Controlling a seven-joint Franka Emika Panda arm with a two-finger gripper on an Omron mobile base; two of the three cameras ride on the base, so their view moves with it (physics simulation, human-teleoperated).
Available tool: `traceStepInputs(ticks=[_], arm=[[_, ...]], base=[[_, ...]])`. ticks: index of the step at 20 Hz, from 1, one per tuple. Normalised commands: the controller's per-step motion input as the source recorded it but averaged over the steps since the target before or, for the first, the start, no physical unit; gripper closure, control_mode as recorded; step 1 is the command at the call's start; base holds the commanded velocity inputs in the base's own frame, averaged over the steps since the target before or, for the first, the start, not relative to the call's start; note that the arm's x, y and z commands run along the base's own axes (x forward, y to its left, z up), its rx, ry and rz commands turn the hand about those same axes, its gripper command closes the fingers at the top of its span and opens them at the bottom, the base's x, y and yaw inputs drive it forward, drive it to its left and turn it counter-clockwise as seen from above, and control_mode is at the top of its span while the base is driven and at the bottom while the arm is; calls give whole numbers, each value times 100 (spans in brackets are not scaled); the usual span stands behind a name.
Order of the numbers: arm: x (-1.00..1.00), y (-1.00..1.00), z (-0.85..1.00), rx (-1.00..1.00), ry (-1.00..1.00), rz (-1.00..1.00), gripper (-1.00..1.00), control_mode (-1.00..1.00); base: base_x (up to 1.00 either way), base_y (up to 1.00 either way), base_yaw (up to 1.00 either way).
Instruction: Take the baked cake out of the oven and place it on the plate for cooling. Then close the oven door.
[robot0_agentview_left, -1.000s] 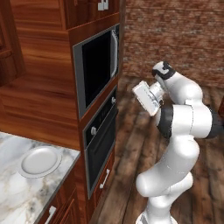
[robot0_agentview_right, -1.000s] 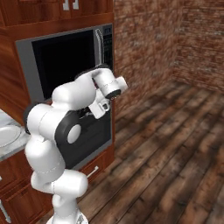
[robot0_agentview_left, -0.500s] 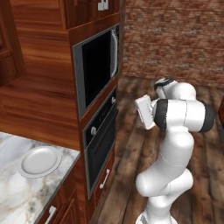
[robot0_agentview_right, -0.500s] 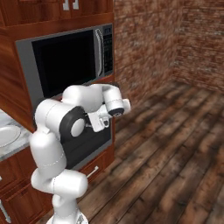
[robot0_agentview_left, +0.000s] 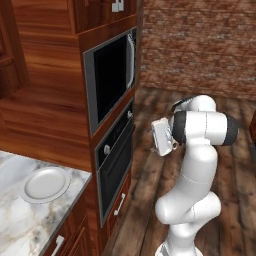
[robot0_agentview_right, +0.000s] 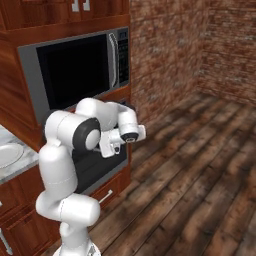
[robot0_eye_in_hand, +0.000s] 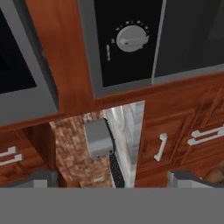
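The oven (robot0_agentview_left: 116, 165) sits in the wooden cabinet wall under the microwave (robot0_agentview_left: 111, 75). Its black oven door (robot0_agentview_left: 118, 172) stands shut, so the baked cake is hidden. The plate (robot0_agentview_left: 46, 184) lies bare on the marble counter to the oven's left, and its edge shows as the plate (robot0_agentview_right: 7, 155) behind the arm. My gripper (robot0_agentview_left: 156, 138) hangs in the air in front of the oven's upper part, apart from the door, open and holding nothing. In the hand view the gripper (robot0_eye_in_hand: 113, 181) faces a black oven panel with a round knob (robot0_eye_in_hand: 129, 38), its fingertips (robot0_eye_in_hand: 43, 179) wide apart.
A drawer with a pale handle (robot0_agentview_left: 119, 204) sits under the oven. Wooden cabinet fronts with handles (robot0_eye_in_hand: 161, 146) show in the hand view. The marble counter (robot0_agentview_left: 20, 220) runs left of the oven. A brick wall (robot0_agentview_left: 200, 45) and wood floor (robot0_agentview_right: 200, 165) lie to the right.
The arm has folded down and the hand has dropped from microwave height to the level of the oven's top. The gripper stays open. The oven door has not moved.
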Motion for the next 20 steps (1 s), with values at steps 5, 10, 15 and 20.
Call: traceStepInputs(ticks=[5, 10, 15, 20], arm=[[0, 36, -31, 4, -16, 0, -100, -100], [0, 38, -26, 0, -22, 0, -100, -100], [-11, 23, -22, 0, -29, 0, -100, -100], [-23, 21, -20, 0, -19, -12, -100, -100]], base=[[0, 0, 0], [0, 0, 0], [0, 0, 0], [0, 0, 0]])
